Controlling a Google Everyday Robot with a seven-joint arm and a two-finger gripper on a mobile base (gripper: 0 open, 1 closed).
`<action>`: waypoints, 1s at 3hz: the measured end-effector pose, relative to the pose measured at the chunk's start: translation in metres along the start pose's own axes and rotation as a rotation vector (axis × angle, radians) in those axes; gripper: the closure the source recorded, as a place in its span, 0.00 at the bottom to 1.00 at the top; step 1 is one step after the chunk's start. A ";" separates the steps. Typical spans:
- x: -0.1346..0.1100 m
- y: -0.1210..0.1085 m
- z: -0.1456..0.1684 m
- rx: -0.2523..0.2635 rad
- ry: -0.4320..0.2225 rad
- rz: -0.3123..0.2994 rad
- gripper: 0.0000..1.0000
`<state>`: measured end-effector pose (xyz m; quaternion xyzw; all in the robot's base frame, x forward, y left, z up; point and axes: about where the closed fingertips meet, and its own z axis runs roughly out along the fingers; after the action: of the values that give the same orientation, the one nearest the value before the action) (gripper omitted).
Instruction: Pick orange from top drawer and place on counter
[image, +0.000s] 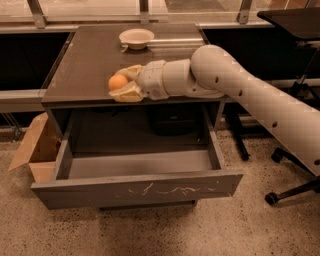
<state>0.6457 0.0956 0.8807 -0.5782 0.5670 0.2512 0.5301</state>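
Note:
The orange (118, 81) is small and round, held between the cream fingers of my gripper (121, 83). The gripper is shut on it, just above the front part of the counter (90, 60), a glossy dark brown top. My white arm reaches in from the right. The top drawer (137, 189) stands pulled open below, grey, with pale scratches on its front panel and a plain grey inside with a black object at the back right.
A shallow cream bowl (137, 37) sits at the back of the counter. An open cardboard box (37, 145) stands on the floor left of the cabinet. An office chair base (295, 180) is at the right. Dark desks flank the cabinet.

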 end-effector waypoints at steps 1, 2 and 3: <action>0.012 -0.037 -0.012 0.067 -0.008 0.067 1.00; 0.037 -0.077 -0.026 0.144 -0.035 0.142 1.00; 0.037 -0.078 -0.026 0.144 -0.035 0.142 1.00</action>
<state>0.7176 0.0415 0.8812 -0.4923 0.6138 0.2570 0.5611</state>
